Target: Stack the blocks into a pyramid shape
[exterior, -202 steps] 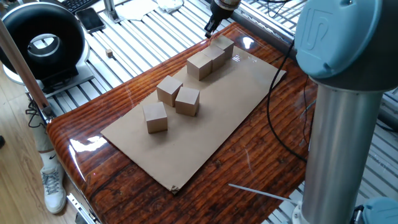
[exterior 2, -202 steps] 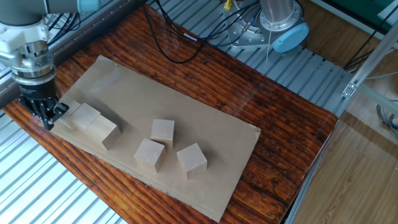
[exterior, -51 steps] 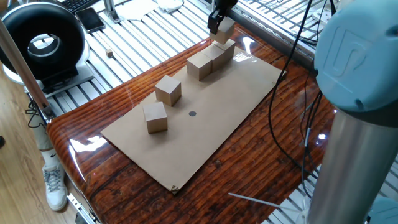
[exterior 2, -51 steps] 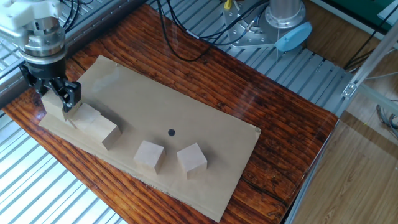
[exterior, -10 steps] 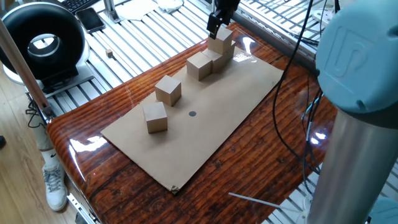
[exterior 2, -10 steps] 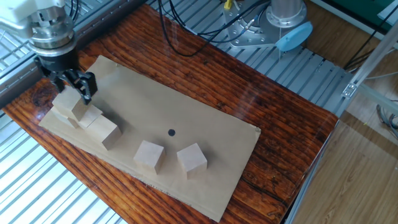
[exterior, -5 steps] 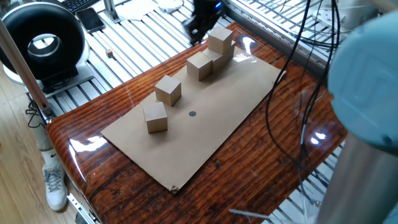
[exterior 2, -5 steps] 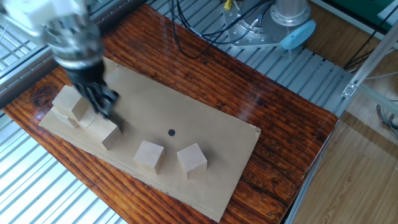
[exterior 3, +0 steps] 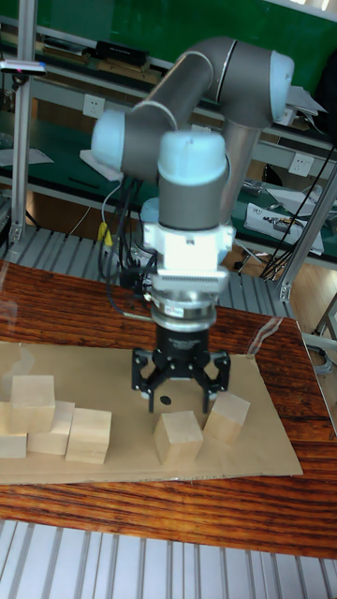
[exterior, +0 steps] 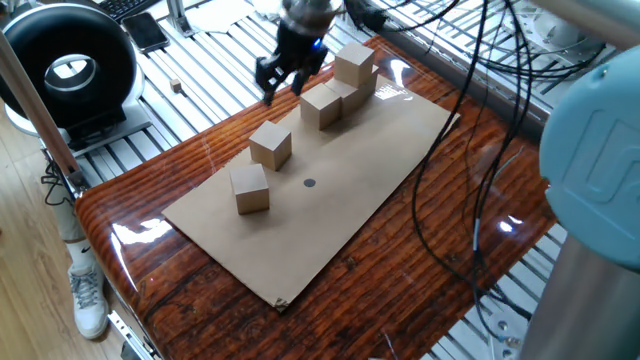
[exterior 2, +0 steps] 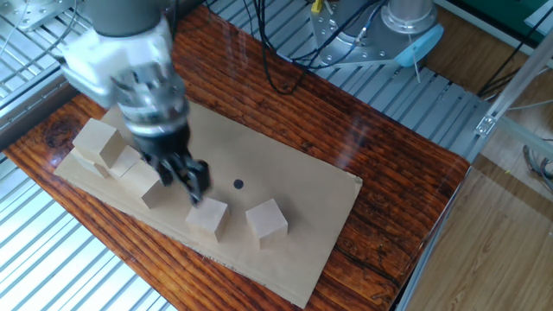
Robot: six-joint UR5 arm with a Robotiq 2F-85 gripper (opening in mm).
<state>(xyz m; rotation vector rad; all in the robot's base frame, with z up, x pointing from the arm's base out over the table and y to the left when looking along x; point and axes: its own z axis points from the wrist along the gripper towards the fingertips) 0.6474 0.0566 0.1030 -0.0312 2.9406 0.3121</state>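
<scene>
Fingers (exterior 3: pixel 180 391) spread, seemingly empty, above two loose blocks (exterior 3: pixel 178 437); four stacked (exterior 3: pixel 32 390).

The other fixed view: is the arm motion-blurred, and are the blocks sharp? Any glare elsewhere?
The other fixed view: gripper and wrist smeared by motion; the loose blocks sharp. One fixed view: white glare patches on the glossy table, gripper slightly soft. Tall fixed view: gripper crisp, fingers spread, no glare.

Cardboard sheet (exterior: pixel 330 210) lies on glossy wooden table (exterior: pixel 420 260); small dark dot (exterior: pixel 309 183) marked on it. Black round device (exterior: pixel 68 68), white shoe (exterior: pixel 87 300) beyond table edge.
</scene>
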